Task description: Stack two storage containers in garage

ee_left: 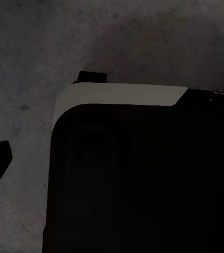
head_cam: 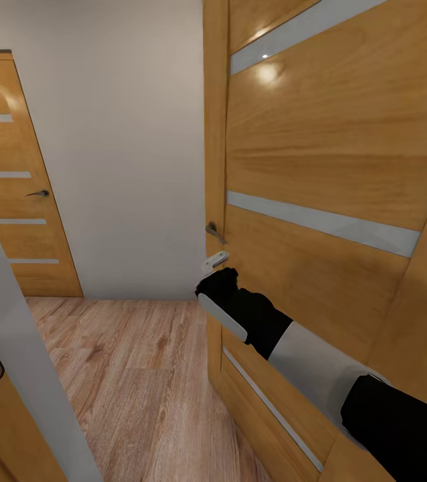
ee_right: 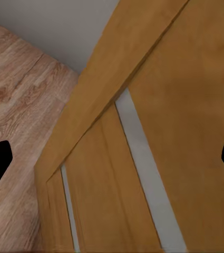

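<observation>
Right gripper (ee_right: 112,158) fingertips wide apart, empty, facing honey-brown wooden door with grey inlay strips (head_cam: 320,174). Left gripper: I cannot tell. Light wood plank floor (head_cam: 140,375) underfoot; I see neither orange-red bin. I judge bins light, thin-walled; grasp rim.

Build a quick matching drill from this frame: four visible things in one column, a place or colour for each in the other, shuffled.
Things:
1. near door
2. far door
3. plank floor
4. right arm

Descriptions:
A. light wood, running between the two doors
B. black and white, reaching toward a lever handle
C. closed, at the left of the head view, small dark handle
D. close on the right, with grey strips across the wood

Pairs: 1-D, 2-C, 3-A, 4-B

The right arm ends close to the near door's handle; the head view does not show clearly whether it touches.
</observation>
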{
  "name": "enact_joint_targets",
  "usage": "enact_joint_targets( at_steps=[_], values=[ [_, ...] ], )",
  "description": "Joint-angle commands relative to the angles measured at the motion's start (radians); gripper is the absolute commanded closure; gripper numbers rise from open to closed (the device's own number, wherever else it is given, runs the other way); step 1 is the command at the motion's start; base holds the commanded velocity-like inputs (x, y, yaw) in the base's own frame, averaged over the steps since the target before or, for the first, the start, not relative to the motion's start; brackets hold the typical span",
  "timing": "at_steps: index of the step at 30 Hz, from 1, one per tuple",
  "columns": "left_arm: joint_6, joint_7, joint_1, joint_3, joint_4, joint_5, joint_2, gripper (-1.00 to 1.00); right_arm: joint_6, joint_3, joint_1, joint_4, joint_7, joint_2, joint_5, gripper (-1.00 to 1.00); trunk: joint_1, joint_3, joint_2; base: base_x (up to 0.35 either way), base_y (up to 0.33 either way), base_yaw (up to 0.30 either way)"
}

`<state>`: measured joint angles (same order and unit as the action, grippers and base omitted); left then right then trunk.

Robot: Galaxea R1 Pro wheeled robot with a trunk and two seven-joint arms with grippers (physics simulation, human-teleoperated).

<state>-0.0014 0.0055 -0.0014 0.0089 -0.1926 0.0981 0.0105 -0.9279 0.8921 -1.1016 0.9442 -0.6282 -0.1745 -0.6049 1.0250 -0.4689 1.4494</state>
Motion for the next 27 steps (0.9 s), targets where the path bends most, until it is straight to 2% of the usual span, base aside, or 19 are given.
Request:
enact_joint_targets(
  at_steps=[1,11,27],
  values=[
    [0.0,0.001,0.0,0.0,-0.001,0.01,0.0,-1.0,-0.024,0.003,-0.001,-0.011,-0.048,0.0,-0.01,-1.0,0.0,-0.001,0.001,0.0,0.0,0.0],
    [0.0,-0.001,0.0,0.0,-0.001,0.009,0.0,-1.0,-0.03,0.001,-0.001,-0.014,-0.056,0.0,-0.011,-1.0,0.0,-0.001,0.001,0.13,0.0,0.0],
    [0.0,0.0,0.0,0.0,-0.001,0.01,0.0,-1.0,-0.034,0.003,-0.001,-0.013,-0.055,0.0,-0.012,-1.0,0.0,-0.001,0.001,0.009,0.0,0.0]
  ],
)
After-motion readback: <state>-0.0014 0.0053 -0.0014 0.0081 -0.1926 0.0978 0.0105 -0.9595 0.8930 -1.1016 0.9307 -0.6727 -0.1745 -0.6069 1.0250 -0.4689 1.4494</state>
